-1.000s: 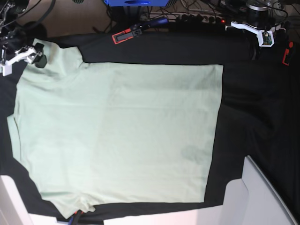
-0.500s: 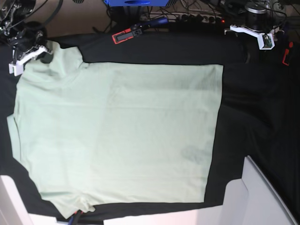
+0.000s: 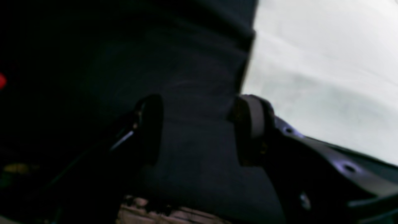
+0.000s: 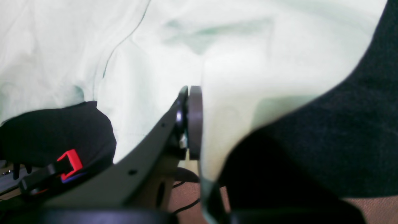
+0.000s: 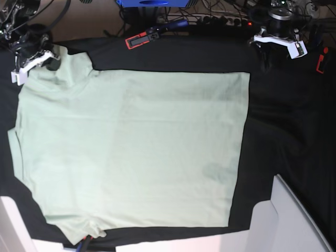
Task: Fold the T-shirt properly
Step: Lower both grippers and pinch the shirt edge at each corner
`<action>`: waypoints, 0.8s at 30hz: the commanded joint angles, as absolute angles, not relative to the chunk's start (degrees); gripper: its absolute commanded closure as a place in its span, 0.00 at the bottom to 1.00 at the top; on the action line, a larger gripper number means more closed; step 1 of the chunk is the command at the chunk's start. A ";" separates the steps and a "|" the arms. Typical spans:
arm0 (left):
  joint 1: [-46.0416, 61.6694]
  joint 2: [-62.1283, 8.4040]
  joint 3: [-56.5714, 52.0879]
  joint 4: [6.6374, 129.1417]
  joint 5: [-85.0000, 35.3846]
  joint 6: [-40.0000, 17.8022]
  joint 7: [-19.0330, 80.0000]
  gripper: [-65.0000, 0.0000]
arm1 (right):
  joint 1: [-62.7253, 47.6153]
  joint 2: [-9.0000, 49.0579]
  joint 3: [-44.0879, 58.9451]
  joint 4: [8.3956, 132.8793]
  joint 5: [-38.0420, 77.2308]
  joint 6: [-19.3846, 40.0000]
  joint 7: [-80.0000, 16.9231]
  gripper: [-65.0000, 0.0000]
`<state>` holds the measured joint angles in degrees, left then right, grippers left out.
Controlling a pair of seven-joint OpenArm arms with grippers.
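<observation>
Gripping a sleeve of the T-shirt (image 5: 131,147) with the right gripper (image 4: 189,93), jaws closed on the cloth.

Pale mint shirt lies flat on the black cloth (image 5: 283,121), smooth, hem straight. Left gripper (image 3: 199,127) hangs open over bare cloth near the hem. To fold neatly, that gripper should probably pinch the hem corner before both lift.

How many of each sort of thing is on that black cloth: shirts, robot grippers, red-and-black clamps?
T-shirt: 1
Robot grippers: 2, the right gripper pinching the shirt's sleeve, the left gripper over the black cloth
Red-and-black clamps: 2, the second at the edge
Total: 5
</observation>
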<state>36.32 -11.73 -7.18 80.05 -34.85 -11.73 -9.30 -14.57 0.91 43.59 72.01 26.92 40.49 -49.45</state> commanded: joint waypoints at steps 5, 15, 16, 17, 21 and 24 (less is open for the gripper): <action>34.07 -12.18 -7.96 78.29 -38.02 -13.49 -6.46 0.45 | -15.25 0.92 43.30 72.04 24.13 40.00 -52.62 1.00; 28.53 -11.74 -7.43 72.31 -38.02 -13.58 -6.37 0.45 | -15.25 1.01 43.30 72.04 24.13 40.00 -52.53 1.00; 28.09 -11.65 -7.34 71.69 -37.93 -13.58 -6.37 0.45 | -15.25 1.01 43.30 72.04 24.13 40.00 -52.53 1.00; 28.00 -11.65 -7.34 71.16 -37.93 -13.58 -6.37 0.45 | -15.25 1.01 43.30 72.04 24.13 40.00 -52.53 1.00; 26.07 -11.82 -3.74 69.23 -38.02 -13.58 -6.37 0.45 | -15.25 1.01 43.30 72.04 24.13 40.00 -52.44 1.00; 24.75 -11.74 -1.63 68.35 -38.02 -13.58 -6.37 0.45 | -15.25 1.01 43.30 72.04 24.13 40.00 -52.44 1.00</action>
<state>24.43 -11.27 -1.54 67.99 -37.78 -13.52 -6.46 -14.61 0.93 43.57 71.99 27.07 40.51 -49.63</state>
